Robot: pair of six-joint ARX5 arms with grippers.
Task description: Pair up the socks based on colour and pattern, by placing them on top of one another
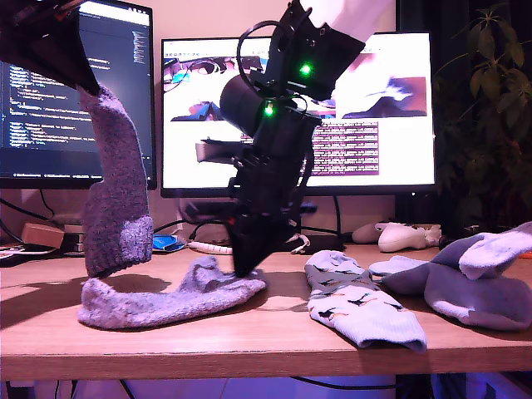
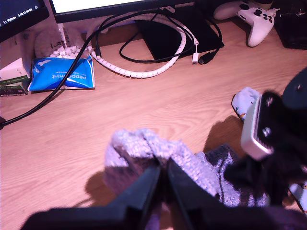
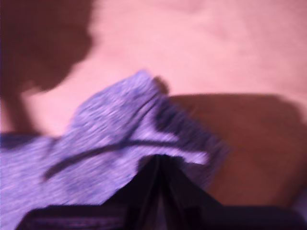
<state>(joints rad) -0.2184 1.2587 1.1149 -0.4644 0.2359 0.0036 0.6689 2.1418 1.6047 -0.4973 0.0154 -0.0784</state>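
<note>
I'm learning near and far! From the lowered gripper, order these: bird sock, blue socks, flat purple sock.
1. flat purple sock, pinched by my second gripper.
2. bird sock, just toward the exterior view's right.
3. blue socks, farthest toward that right.

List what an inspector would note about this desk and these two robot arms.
Surface: wooden desk, no spills seen.
Job's things: hanging purple sock lifted, toe near the lying purple sock; bird-print sock flat; pale socks heaped at the exterior view's right.
Clutter: white controller, blue packet.
Grippers: my first gripper pinches the lying purple sock; my second gripper holds the hanging purple sock.
Cables: black cables looped behind the socks.
Surroundings: monitors, plant.
</note>
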